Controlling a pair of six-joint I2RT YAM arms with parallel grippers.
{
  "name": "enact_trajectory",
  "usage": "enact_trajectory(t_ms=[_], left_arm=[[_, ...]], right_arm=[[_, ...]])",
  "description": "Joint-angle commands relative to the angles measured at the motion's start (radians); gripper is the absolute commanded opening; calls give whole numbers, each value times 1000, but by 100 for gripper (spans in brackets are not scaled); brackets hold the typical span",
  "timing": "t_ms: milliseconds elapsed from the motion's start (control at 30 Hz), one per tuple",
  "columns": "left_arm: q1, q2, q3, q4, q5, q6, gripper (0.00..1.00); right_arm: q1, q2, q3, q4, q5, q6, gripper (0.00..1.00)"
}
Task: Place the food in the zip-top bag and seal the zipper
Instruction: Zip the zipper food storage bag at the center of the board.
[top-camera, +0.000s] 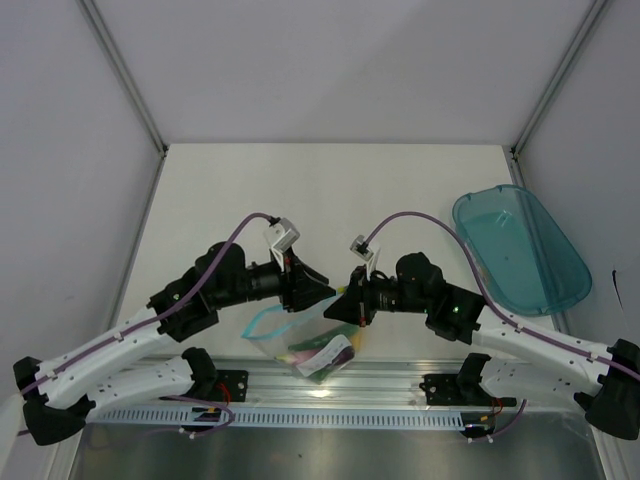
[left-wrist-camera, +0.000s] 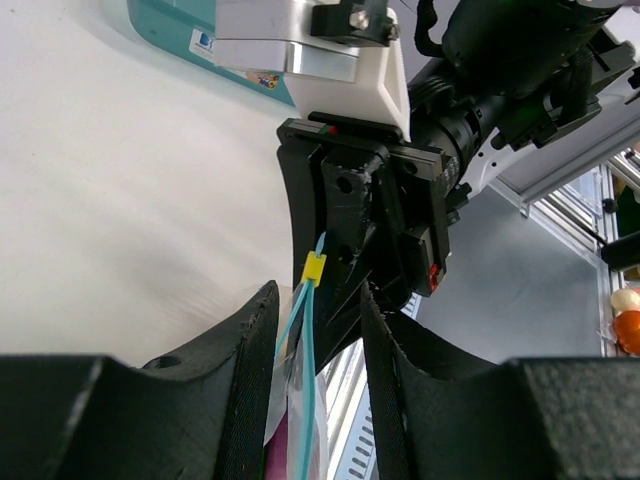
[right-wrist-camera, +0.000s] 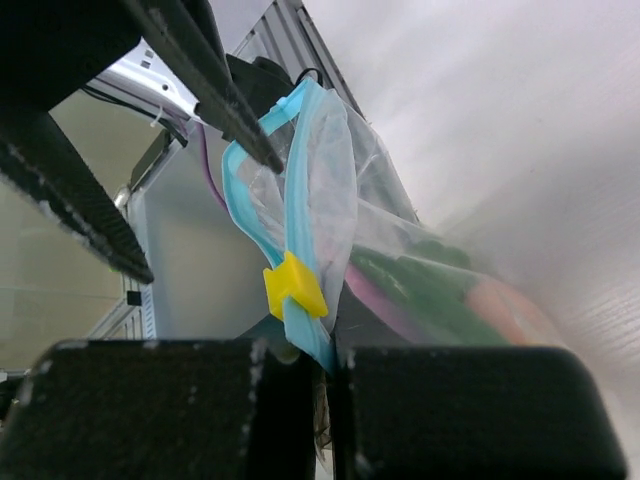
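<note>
Now the right gripper (right-wrist-camera: 330, 365) is clamping tight on the zipper (right-wrist-camera: 305, 200), the yellow slider (right-wrist-camera: 293, 285) sitting just ahead of its fingertips. The left gripper (left-wrist-camera: 318, 340) is straddling the same strip, jaws parted. The bag (top-camera: 300, 345) is trailing from that grip, food (right-wrist-camera: 420, 290) inside.

White table (top-camera: 300, 190), teal tray (top-camera: 520, 250) right, zip-top bag (top-camera: 308, 348) perhaps resting

1. Setting: robotics lab test cell.
2. Enclosure: plain white panel walls (top-camera: 330, 70) with metal corner struts (top-camera: 125, 75) surround a white table (top-camera: 330, 190).
3. Mounting: aluminium extrusion rail (top-camera: 400, 378) and slotted cable duct (top-camera: 330, 415) run along the near edge.
</note>
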Motion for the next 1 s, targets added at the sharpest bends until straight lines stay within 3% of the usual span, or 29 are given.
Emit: enact_trajectory(t_ms=[0,267,633,800,967], left_arm=[[-27,8,38,53,-19,19,41],[-59,34,40,56,-60,30,37],[-62,58,41,39,-97,32,25],[-62,72,48,33,-73,35,18],[-62,72,42,47,-22,39,18]], right_arm=[[7,-2,7,76,15,31,0],[16,-1,10,101,-1,45,0],[27,1,7,122,-24,54,0],[34,7,9,128,-22,51,0],[34,8,10,122,-18,47,0]])
